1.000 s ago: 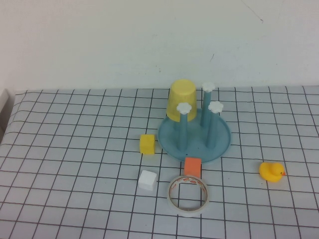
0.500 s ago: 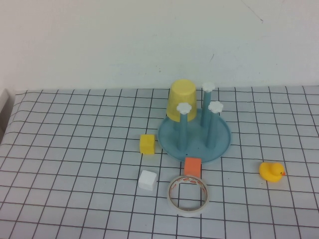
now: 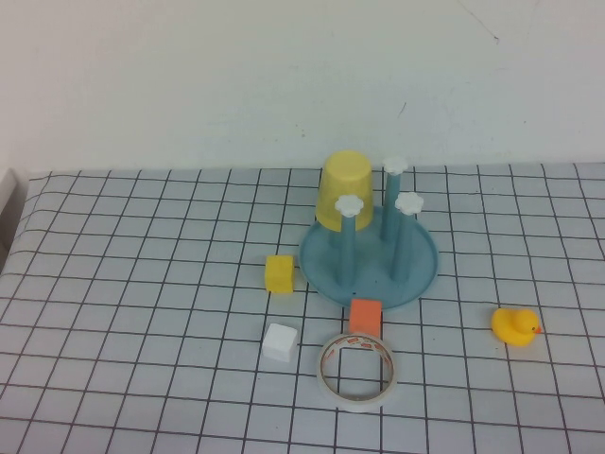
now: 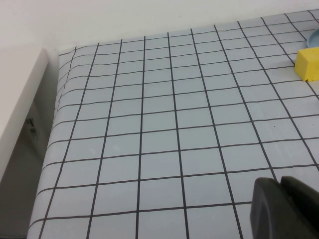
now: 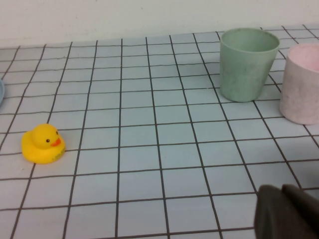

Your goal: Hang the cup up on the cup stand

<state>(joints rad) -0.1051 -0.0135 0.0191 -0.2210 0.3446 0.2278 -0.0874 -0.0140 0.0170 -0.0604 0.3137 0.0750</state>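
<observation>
Already the cup (image 3: 344, 189) sits upside down over the far-left post of the cup stand (image 3: 421, 270), so the job looks done. The stand is a round blue dish with upright posts that have white flower tops, and 3 of those tops show. It stands on the checked surface (image 3: 142, 284), a bit right of the middle.

Neither arm shows in the high view. The left hand (image 4: 284, 208) is only a dark tip well above the bare left part of the surface, far from the stand. The right hand (image 5: 286, 211) is also just a dark tip, well above the right side, away from the yellow duck (image 3: 515, 326). Both hands are closed, and nothing can be seen held in them.

Other things lie close to the stand. A small yellow block (image 3: 280, 273) is just left of the dish. An orange block (image 3: 365, 315) touches its near edge. A white block (image 3: 280, 341) and a tape ring (image 3: 356, 369) lie nearer still. In the right wrist view, a green cup (image 5: 248, 63) and a pink cup (image 5: 301, 82) stand beyond the duck.

What could go wrong? The cup is light and only rests on its post. If an arm swung in low, it could bump the stand, and the cup might tip off. A knock to the orange block could push the dish too.
</observation>
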